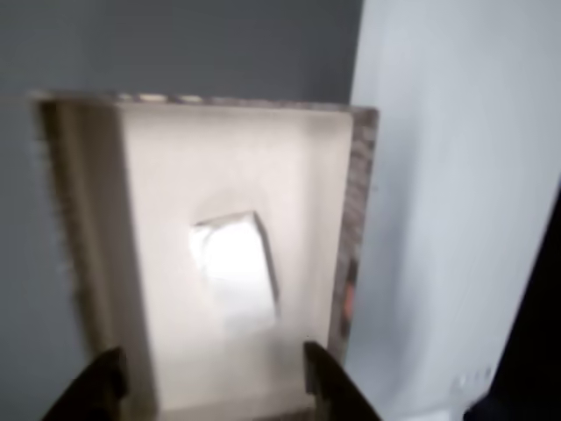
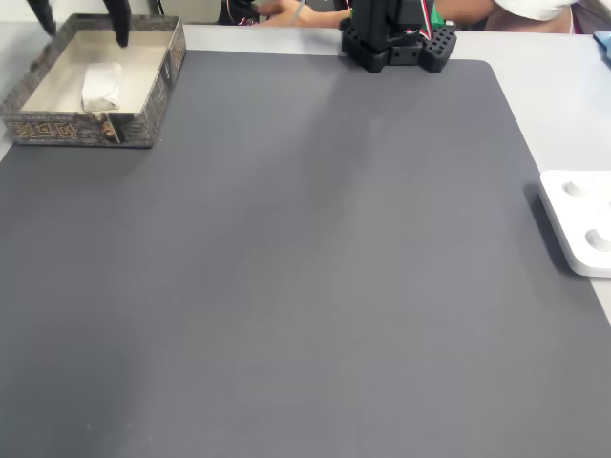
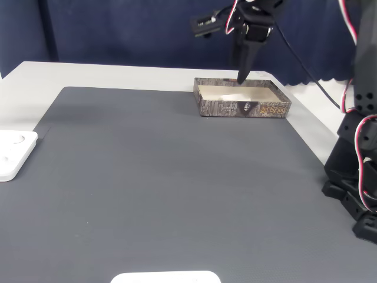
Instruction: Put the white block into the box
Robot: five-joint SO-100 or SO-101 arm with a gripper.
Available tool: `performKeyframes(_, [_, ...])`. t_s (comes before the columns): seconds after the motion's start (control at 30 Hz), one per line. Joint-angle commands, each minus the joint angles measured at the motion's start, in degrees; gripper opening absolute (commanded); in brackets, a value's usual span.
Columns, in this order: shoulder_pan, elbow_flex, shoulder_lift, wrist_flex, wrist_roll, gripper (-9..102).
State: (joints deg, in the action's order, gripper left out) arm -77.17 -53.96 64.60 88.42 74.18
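**White block lies inside the box, claw spread above it**

Block position, listed from the largest item down:

1. Mat [image 2: 315, 267]: a dark grey mat covers most of the table. The pale table surface [image 3: 112, 75] shows around its edges.

2. Arm base [image 2: 396, 38]: a black base stands at the far edge of the mat in a fixed view. The arm [image 3: 250, 29] reaches from it over the box.

3. Box [image 2: 57, 129]: it sits at the far left corner of the mat in a fixed view, and at the far right [image 3: 242, 108] in the other. Its outer walls are dark and patterned; the inside is cream.

4. White tray [image 2: 580, 221]: a flat white plastic piece with round dimples rests at the right edge of the mat, well apart from the box.

5. Claw [image 1: 210, 377]: both dark fingertips [image 1: 98, 381] stand wide apart above the box opening. Nothing is held between them.

6. White block [image 1: 235, 267]: it lies flat on the box floor, near the middle, clear of all four walls. It is visible between the fingertips and below them, not touching them [image 2: 101, 86].
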Motion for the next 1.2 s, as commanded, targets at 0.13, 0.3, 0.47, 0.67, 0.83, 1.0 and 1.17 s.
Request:
performKeyframes(0.13, [5.4,-12.1,20.5,3.4,-10.3,20])
performKeyframes(0.3, [12.7,-24.4,29.8,7.5,-22.5,6])
performKeyframes(0.47, [22.1,-31.4,36.5,7.3,-37.0,-1])
performKeyframes(0.67, [35.0,-37.1,41.8,6.3,-51.9,-2])
performKeyframes(0.83, [45.4,-42.5,44.5,3.4,-59.5,-2])
performKeyframes(1.0, [54.8,-49.3,46.8,-5.3,-64.9,-2])
performKeyframes(1.17, [60.4,-58.4,50.4,-13.5,-71.3,-2])
